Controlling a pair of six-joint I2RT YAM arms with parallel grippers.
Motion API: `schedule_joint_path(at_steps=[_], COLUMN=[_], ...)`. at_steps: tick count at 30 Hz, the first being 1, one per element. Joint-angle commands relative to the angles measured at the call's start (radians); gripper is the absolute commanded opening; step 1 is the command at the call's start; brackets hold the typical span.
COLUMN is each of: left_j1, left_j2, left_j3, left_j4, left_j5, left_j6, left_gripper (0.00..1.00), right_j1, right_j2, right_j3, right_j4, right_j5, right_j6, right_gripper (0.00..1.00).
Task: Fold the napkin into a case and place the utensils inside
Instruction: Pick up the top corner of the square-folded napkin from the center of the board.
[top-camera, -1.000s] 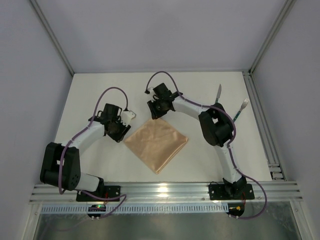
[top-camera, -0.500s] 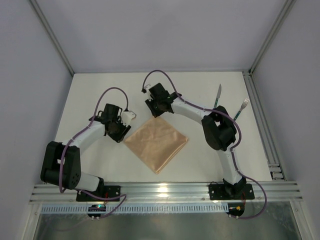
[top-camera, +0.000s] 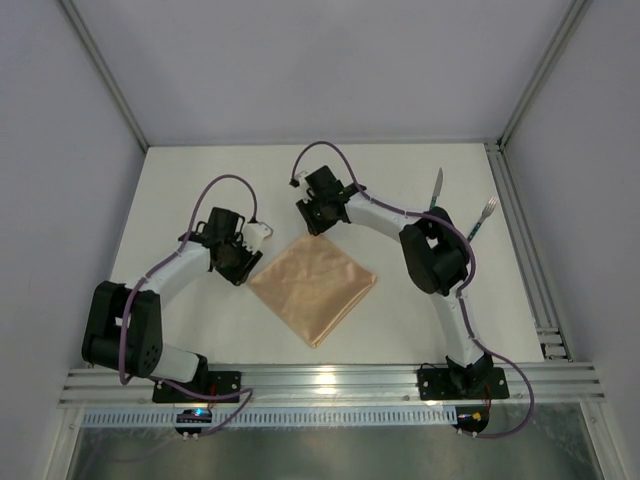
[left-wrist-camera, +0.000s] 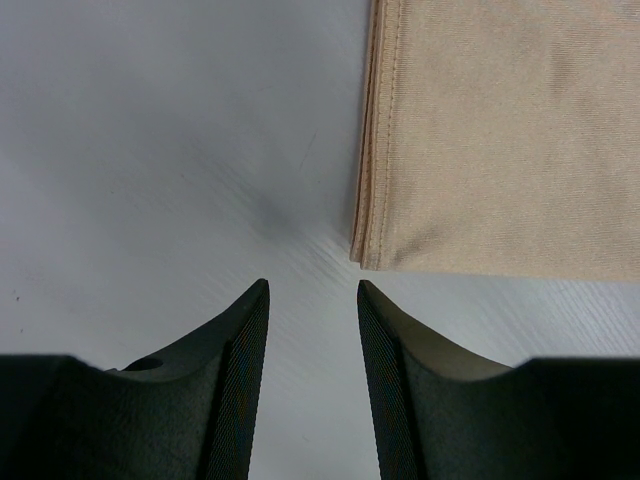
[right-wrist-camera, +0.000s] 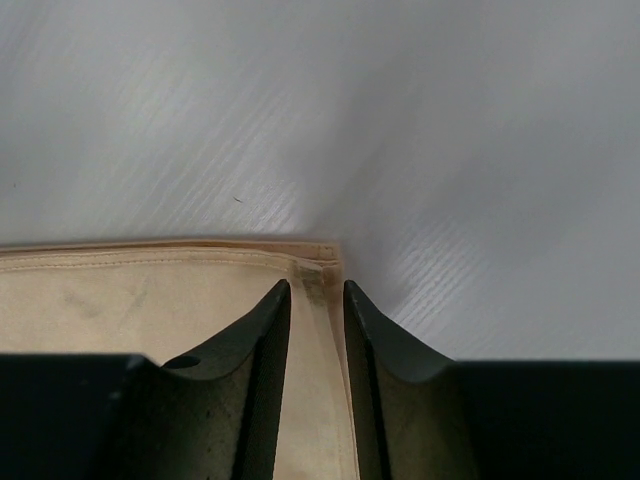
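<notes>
Top external view, entries listed from the near edge outward.

1. Napkin (top-camera: 312, 288): peach cloth, already folded on itself. It lies as a diamond about midway across the worktop (top-camera: 190, 180), a little toward the near edge. No pocket formed yet, by my judgement, so the task is early.
2. Left claw (left-wrist-camera: 312, 285): released, with only bare worktop between the fingers. It sits just beside the napkin's left corner, not on it.
3. Right claw (right-wrist-camera: 317, 285): fingers narrowly parted, astride the napkin's far corner, with hem showing in the gap. Not clenched, as far as I can see.
4. Knife (top-camera: 437, 188) and fork (top-camera: 485, 212): toward the far right corner, well apart from the cloth, close by my right arm (top-camera: 435, 260).

Risks:
- The right claw may catch one layer alone, or all of them, and spoil the fold.
- A pull from that one corner could drag the whole cloth, since my left claw pins nothing.
- Closing the left claw where it sits would grab air.
- My right arm swinging back could knock the cutlery.

Unclear:
- How many layers are stacked at the edge.
- Whether the right fingers touch the cloth.
- The lower handles of knife and fork, which my arm covers.
- Both sets of fingertips, which are hidden from above.
</notes>
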Motion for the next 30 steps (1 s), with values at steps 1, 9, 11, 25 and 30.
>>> schedule_joint_path(at_steps=[1,9,11,25,30], left_j1=[0.006,0.006,0.006,0.006,0.006], left_j2=[0.011,0.023,0.025,0.034,0.037], left_j3=[0.008,0.008,0.007,0.008,0.005], left_j4=[0.001,0.005,0.005,0.008,0.008], left_j5=[0.024,0.018,0.019,0.021,0.024], left_j6=[0.003,0.003,0.003,0.002,0.003], left_gripper=[0.43,0.43,0.43,0.43,0.43], right_j1=[0.009,0.009,0.009,0.024,0.032], right_j2=[0.013,-0.023,-0.029,-0.089,-0.107], right_j3=[0.022,-0.011,-0.012,-0.049,-0.054], right_j4=[0.01,0.04,0.037,0.051,0.057], right_j5=[-0.066,-0.046,-0.033,-0.016,-0.025], right_j6=[-0.001,0.005,0.005,-0.003,-0.004], right_gripper=[0.31,0.17,0.17,0.23,0.23])
